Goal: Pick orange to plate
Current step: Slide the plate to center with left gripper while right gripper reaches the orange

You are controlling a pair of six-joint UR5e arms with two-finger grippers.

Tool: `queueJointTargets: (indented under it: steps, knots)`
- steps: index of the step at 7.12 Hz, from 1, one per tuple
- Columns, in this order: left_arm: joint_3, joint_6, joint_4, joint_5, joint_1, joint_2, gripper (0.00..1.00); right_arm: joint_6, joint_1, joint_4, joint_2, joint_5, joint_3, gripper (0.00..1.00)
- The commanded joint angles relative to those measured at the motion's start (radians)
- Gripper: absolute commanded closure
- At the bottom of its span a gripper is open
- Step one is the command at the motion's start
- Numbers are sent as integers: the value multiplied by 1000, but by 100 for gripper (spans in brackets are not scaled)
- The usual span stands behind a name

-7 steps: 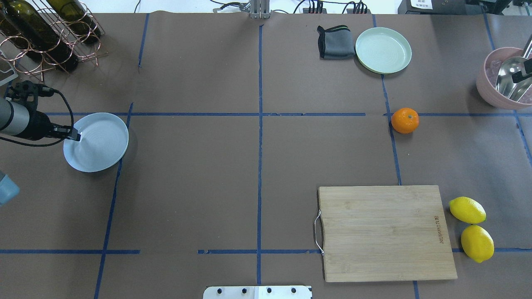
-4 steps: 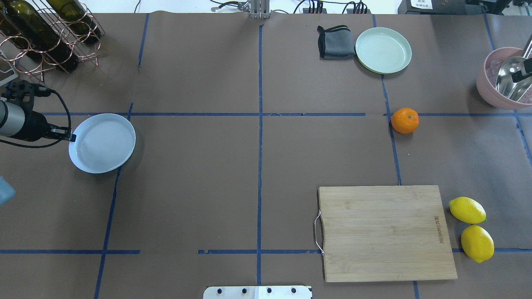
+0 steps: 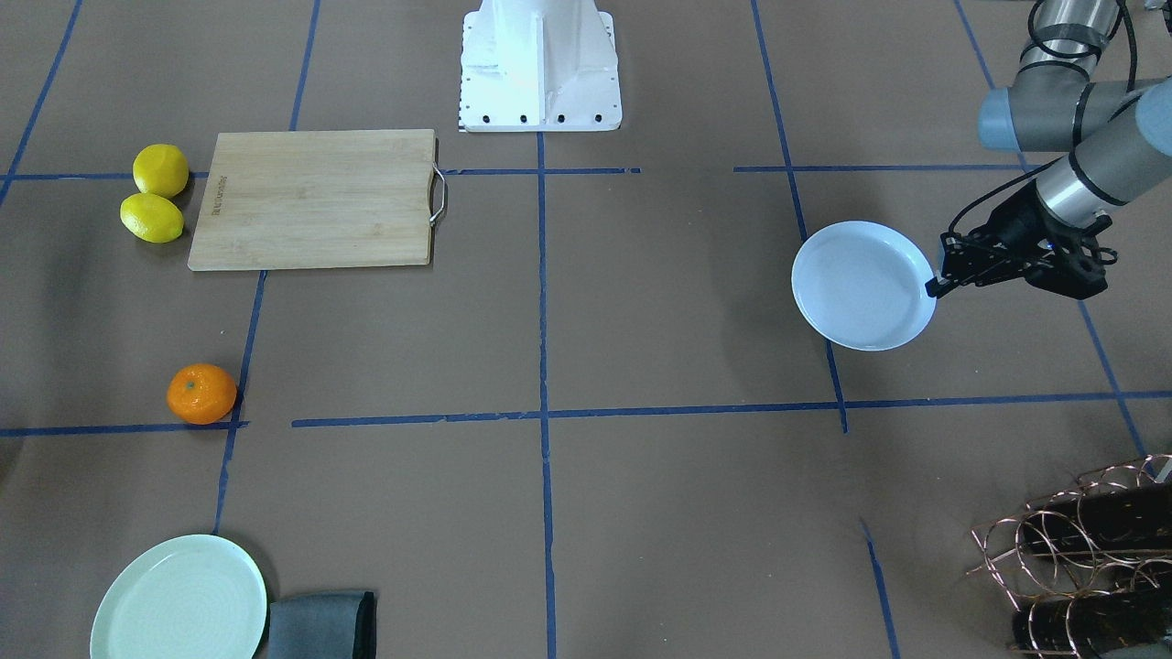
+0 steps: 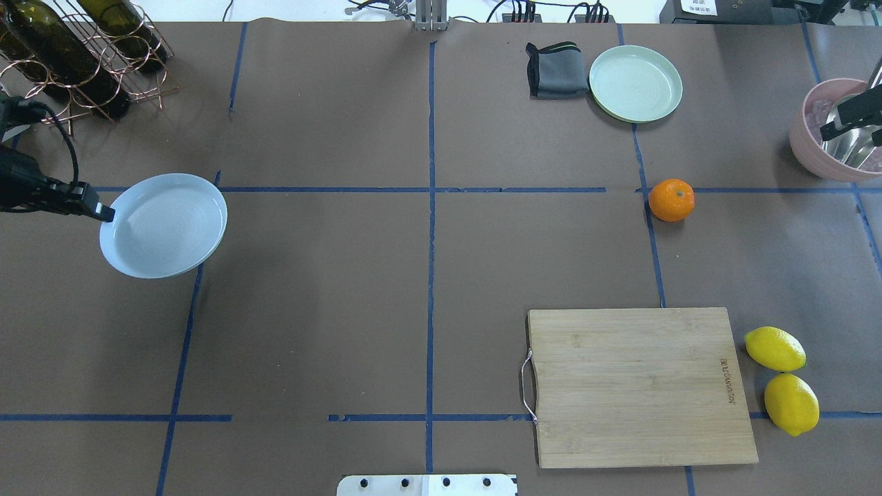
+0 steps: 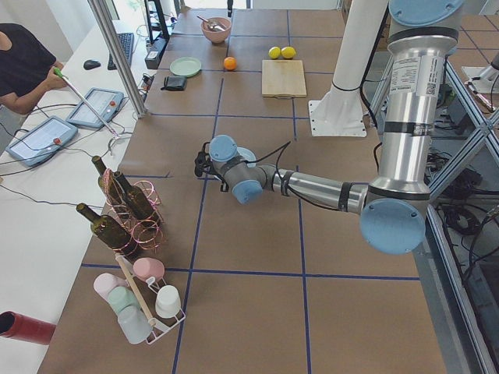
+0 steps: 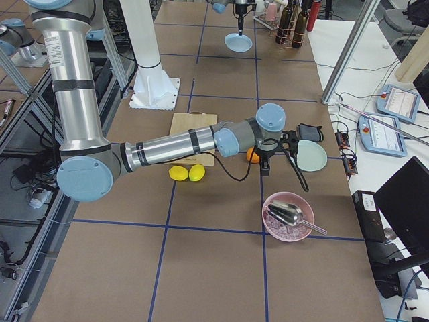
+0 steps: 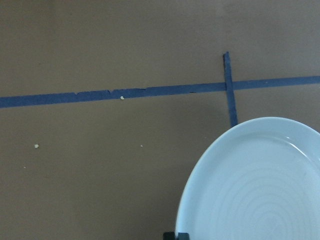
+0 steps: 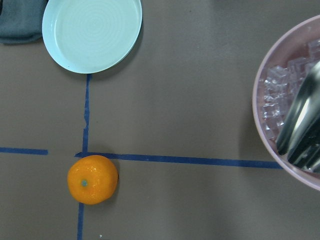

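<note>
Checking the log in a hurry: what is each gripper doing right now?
Left gripper: closed on the rim of the plate.
Right gripper: wide open, holding nothing.

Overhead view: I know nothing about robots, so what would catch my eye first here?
Probably the bright orange, sitting alone on the brown table right of centre. Next, the pale blue plate at the far left, pinched at its rim by the left gripper. The two yellow lemons beside the wooden cutting board also stand out.
</note>
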Motion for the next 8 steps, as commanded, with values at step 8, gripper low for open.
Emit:
queueJointTargets:
  steps: [8]
  knots:
    - [120, -790, 69, 462, 505, -481, 100, 371, -333, 237, 94, -255, -65, 0]
